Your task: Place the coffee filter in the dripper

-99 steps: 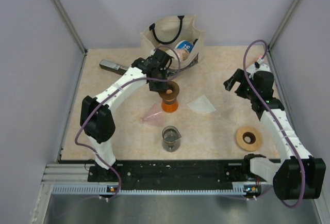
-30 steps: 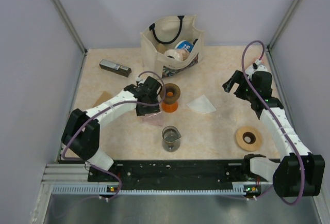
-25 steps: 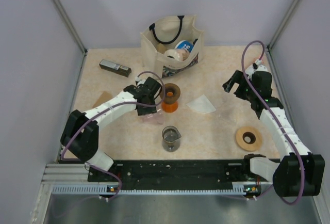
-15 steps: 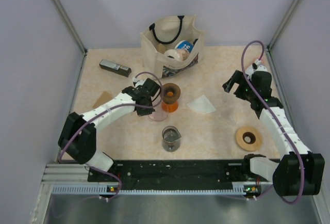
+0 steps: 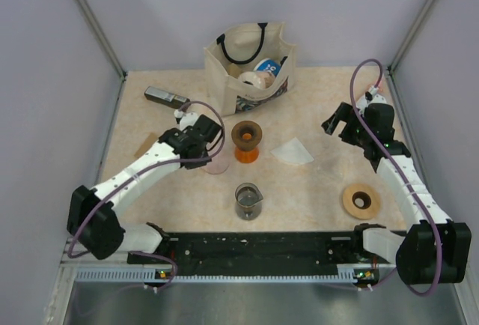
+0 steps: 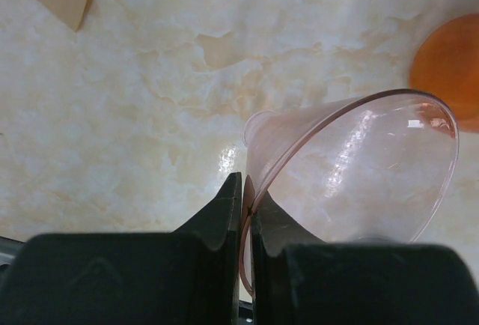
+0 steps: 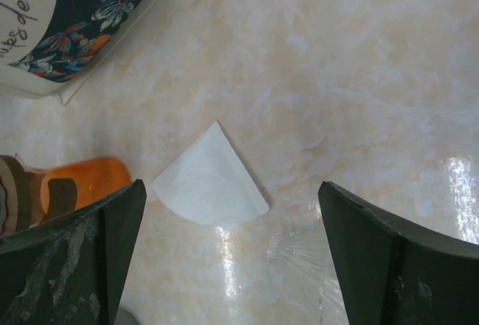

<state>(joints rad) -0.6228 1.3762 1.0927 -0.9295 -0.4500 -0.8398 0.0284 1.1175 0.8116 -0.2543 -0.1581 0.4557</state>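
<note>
The dripper (image 5: 218,164), a translucent pink cone, is held by its rim in my left gripper (image 5: 200,153), left of the orange stand. In the left wrist view the jaws are shut (image 6: 245,199) on the thin rim of the dripper (image 6: 359,168), which hangs on its side just above the table. The coffee filter (image 5: 293,151) lies flat and fan-shaped on the table right of the orange stand. My right gripper (image 5: 337,124) hovers to the right of it, open and empty. In the right wrist view the filter (image 7: 211,180) lies below between the wide-open fingers (image 7: 232,188).
An orange stand topped by a dark brown ring (image 5: 245,139) stands mid-table, a glass beaker (image 5: 248,199) in front of it. A tan ring (image 5: 361,200) lies at the right, a cloth bag (image 5: 251,63) at the back, a black bar (image 5: 166,97) and tan piece (image 5: 144,145) at the left.
My left gripper came down from the orange stand, closed on the dripper's rim and drew it leftward, away from the stand. The right arm and filter have not moved.
</note>
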